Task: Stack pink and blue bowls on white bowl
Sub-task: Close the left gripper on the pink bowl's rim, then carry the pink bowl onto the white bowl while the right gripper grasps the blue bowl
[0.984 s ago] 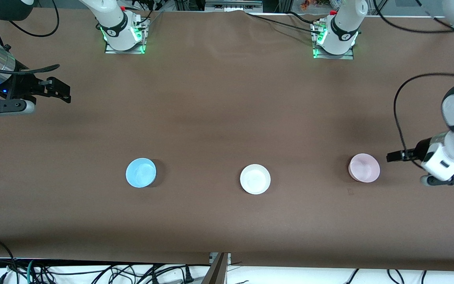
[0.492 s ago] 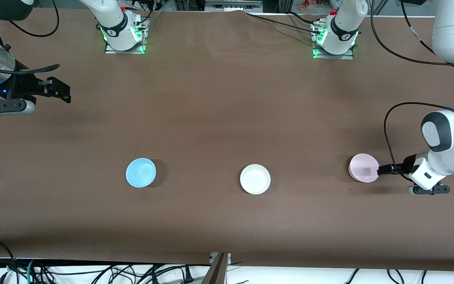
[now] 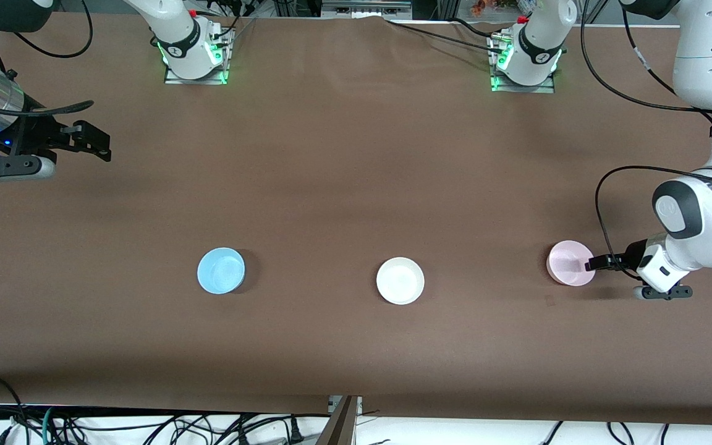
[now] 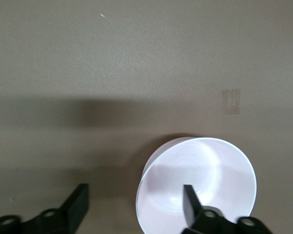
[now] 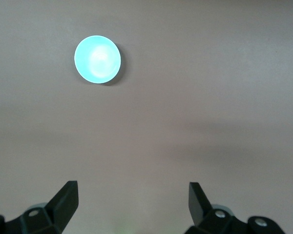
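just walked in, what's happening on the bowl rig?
The left gripper is at the pink bowl, fingers open, one finger inside the rim and the other outside; the bowl sits on the table, not yet lifted. The white bowl and blue bowl sit untouched, nothing stacked. The right gripper waits open at its end of the table.

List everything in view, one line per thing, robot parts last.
pink bowl: one, pale pink, on the table toward the left arm's end.
white bowl: one, white, between the other two bowls.
blue bowl: one, light blue, toward the right arm's end.
table: one, brown cover.
left end effector: one, black fingers open, one finger inside the pink bowl, one outside its rim.
right end effector: one, black, open, waiting at the right arm's end.
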